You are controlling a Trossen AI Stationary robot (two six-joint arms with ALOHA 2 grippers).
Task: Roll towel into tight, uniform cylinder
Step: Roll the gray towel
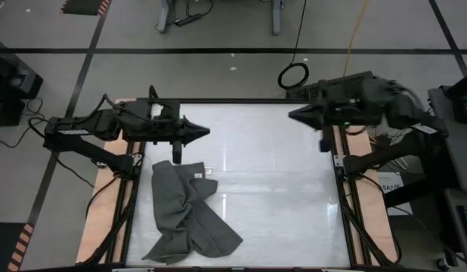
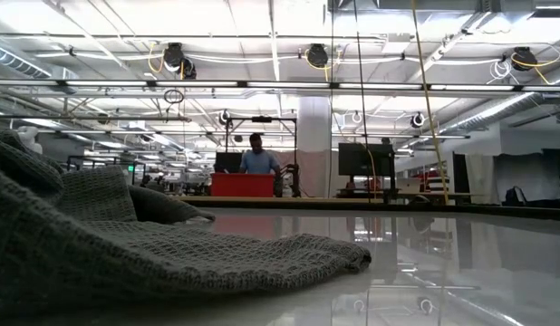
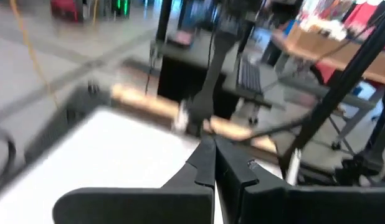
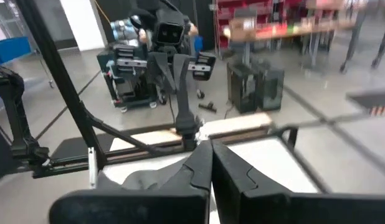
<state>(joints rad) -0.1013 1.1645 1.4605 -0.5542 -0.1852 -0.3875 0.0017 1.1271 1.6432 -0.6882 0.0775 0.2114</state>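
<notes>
The dark grey towel lies crumpled on the white table's near left part, with a small white tag at its far edge. In the low view the towel fills the near left, resting in folds on the tabletop. My left gripper is shut, raised above the table's far left, beyond the towel. My right gripper is shut, raised above the far right. In the wrist views the left gripper and right gripper show their fingers together with nothing between them.
The white tabletop lies bare to the right of the towel, framed by a black rail. A person stands behind a red bin far beyond the table.
</notes>
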